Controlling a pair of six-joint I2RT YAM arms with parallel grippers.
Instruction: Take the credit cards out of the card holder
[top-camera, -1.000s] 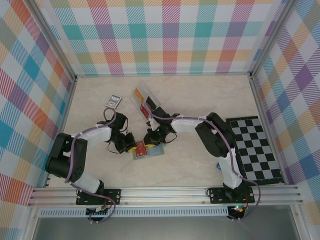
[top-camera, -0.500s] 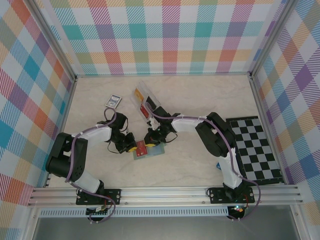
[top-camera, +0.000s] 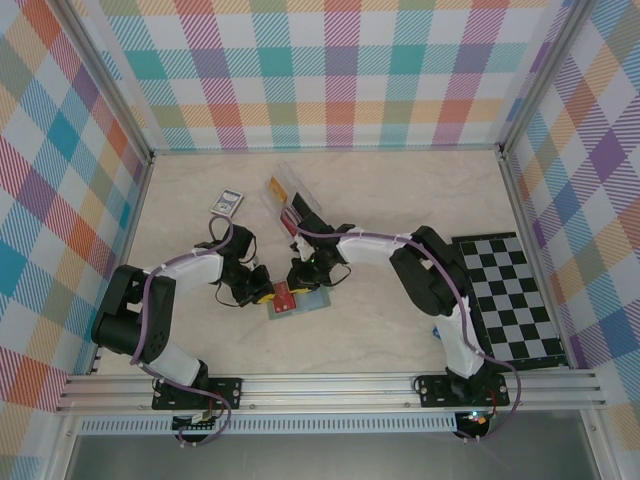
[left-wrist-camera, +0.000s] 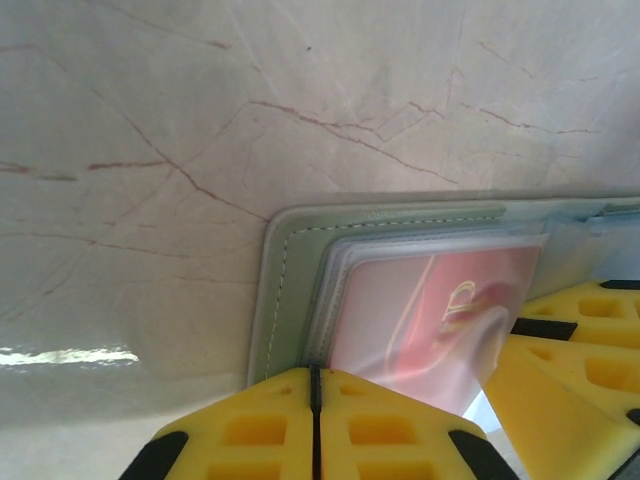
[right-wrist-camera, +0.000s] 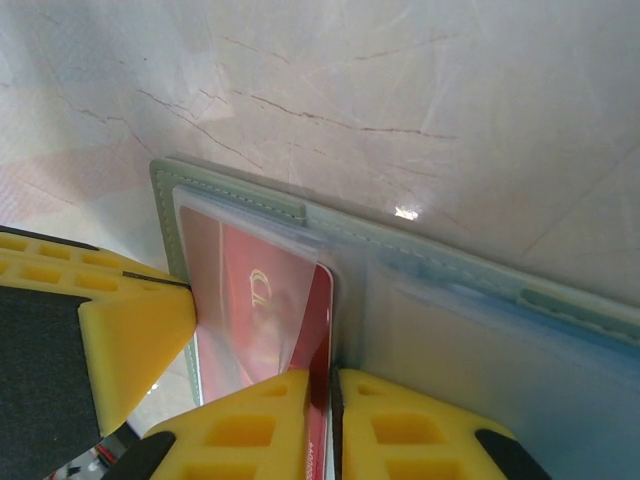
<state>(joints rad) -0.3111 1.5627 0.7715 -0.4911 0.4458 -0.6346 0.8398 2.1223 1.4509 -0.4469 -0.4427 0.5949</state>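
Removal barely begun: right gripper (right-wrist-camera: 333, 378) part open at edge of red credit card (right-wrist-camera: 262, 300) mostly inside card holder (right-wrist-camera: 450, 262), left gripper (left-wrist-camera: 313, 375) clenched alongside.

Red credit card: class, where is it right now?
In the top external view, the red flat credit card sits mid-table, slightly left of centre, in the open sage-green soft card holder. The right pincer is part open at its edge.
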